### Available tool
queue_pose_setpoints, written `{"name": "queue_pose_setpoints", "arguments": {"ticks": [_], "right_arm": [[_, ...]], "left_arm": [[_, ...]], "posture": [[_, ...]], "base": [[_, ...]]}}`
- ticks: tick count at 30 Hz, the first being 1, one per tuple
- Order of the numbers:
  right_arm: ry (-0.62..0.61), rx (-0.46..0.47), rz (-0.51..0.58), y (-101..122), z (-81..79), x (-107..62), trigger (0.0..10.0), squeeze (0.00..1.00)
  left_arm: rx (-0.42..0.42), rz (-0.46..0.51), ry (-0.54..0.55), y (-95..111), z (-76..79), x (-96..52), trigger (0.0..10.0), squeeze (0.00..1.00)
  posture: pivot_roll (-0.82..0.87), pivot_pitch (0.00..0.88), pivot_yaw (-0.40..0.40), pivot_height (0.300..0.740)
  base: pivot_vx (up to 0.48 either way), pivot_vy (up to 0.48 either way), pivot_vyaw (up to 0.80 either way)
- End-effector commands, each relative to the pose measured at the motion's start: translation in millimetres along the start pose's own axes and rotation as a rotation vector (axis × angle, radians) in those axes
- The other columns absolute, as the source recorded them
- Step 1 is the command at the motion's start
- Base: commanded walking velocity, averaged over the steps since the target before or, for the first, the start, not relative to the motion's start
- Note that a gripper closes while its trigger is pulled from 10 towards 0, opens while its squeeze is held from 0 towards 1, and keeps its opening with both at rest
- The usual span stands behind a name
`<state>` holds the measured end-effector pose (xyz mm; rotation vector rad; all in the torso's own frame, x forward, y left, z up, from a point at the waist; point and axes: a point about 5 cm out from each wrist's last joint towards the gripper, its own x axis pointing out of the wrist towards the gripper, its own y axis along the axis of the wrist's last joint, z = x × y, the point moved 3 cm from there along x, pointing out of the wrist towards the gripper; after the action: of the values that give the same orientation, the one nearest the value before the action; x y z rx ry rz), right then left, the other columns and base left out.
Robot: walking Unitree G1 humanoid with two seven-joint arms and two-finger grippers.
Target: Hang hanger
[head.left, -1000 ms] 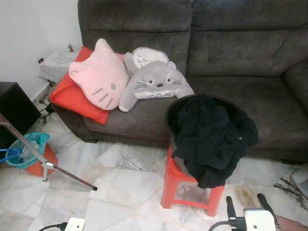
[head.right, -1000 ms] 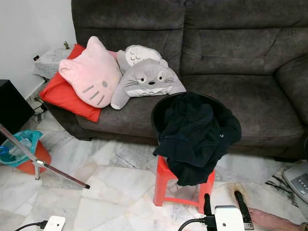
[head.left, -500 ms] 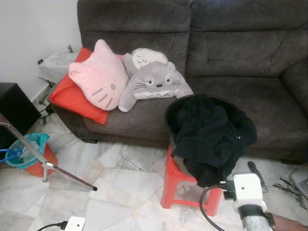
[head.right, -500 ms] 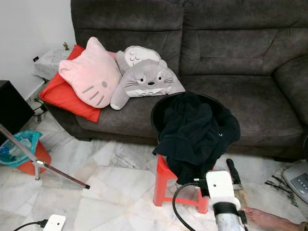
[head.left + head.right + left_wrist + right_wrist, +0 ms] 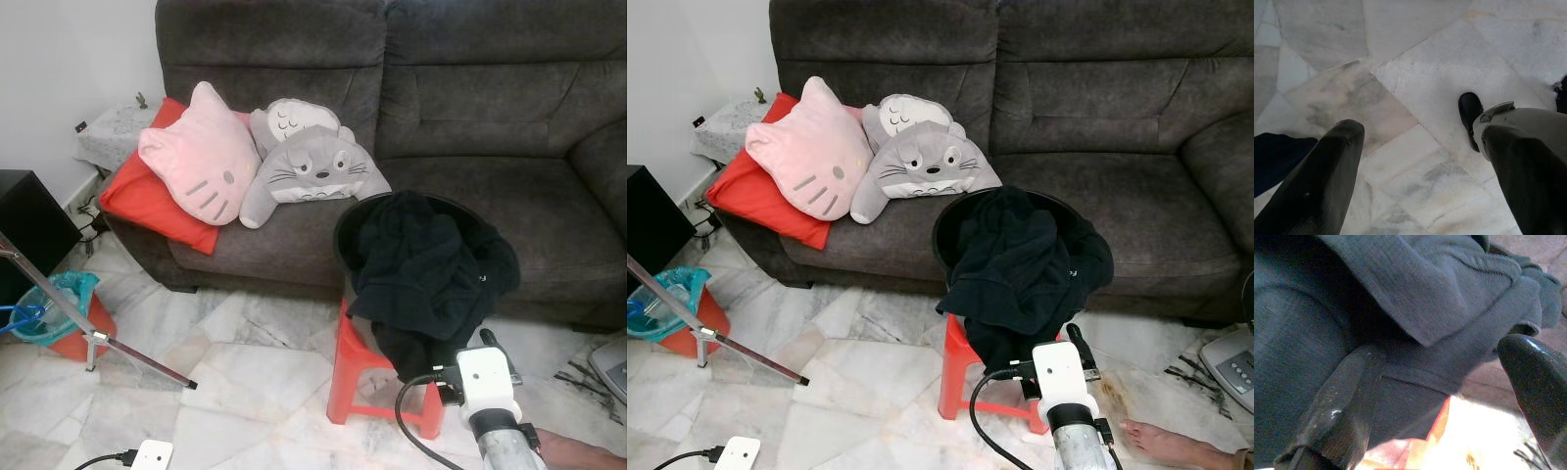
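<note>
Marble floor [image 5: 245, 372] under your red plastic stool [image 5: 358, 367]; your right gripper [image 5: 1449, 382], fingers spread, sits at the lower edge of the black knitted garment [image 5: 426, 274]; left gripper [image 5: 1420, 166] unclenched

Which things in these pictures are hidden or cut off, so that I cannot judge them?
- Black basin: the black garment covers its inside, both eye views.
- Red stool: its top is under the garment; the right arm hides a leg.
- Right gripper: the right wrist view's edge cuts off one finger.
- Person's foot: cut off by the right eye view's edge.
</note>
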<state>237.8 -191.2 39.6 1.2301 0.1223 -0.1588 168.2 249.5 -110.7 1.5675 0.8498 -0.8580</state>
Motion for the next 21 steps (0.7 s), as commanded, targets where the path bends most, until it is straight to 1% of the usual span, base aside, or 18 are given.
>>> {"name": "queue_pose_setpoints", "arguments": {"ticks": [1, 13, 17, 18, 21], "right_arm": [[-0.014, 0.006, 0.04, 8.7, 0.0, 2.6, 10.0, 0.0], [-0.03, 0.006, 0.084, 17.4, 3.5, 7.6, 10.0, 0.0], [-0.112, -0.03, 0.081, 17.2, 15.6, 9.0, 10.0, 0.0], [-0.146, -0.039, 0.077, 17.1, 21.1, 9.8, 10.0, 0.0], [-0.182, -0.053, 0.077, 18.6, 27.5, 10.9, 10.0, 0.0]], "left_arm": [[0.0, -0.007, 0.013, -3.0, -4.6, -1.1, 10.0, 0.0], [0.0, -0.006, 0.013, -2.8, -4.5, -1.1, 10.0, 0.0], [0.001, -0.006, 0.012, -2.8, -4.5, -1.1, 10.0, 0.0], [0.001, -0.007, 0.012, -2.8, -4.5, -1.1, 10.0, 0.0], [0.0, -0.006, 0.012, -2.8, -4.5, -1.1, 10.0, 0.0]], "posture": [[-0.07, 0.0, 0.082, 0.74], [-0.07, 0.0, 0.082, 0.74], [-0.07, 0.0, 0.081, 0.74], [-0.07, 0.0, 0.082, 0.74], [-0.07, 0.0, 0.081, 0.74]], "base": [[0.0, 0.0, 0.0], [0.0, 0.0, 0.0], [0.0, 0.0, 0.0], [0.0, 0.0, 0.0], [0.0, 0.0, 0.0]]}}
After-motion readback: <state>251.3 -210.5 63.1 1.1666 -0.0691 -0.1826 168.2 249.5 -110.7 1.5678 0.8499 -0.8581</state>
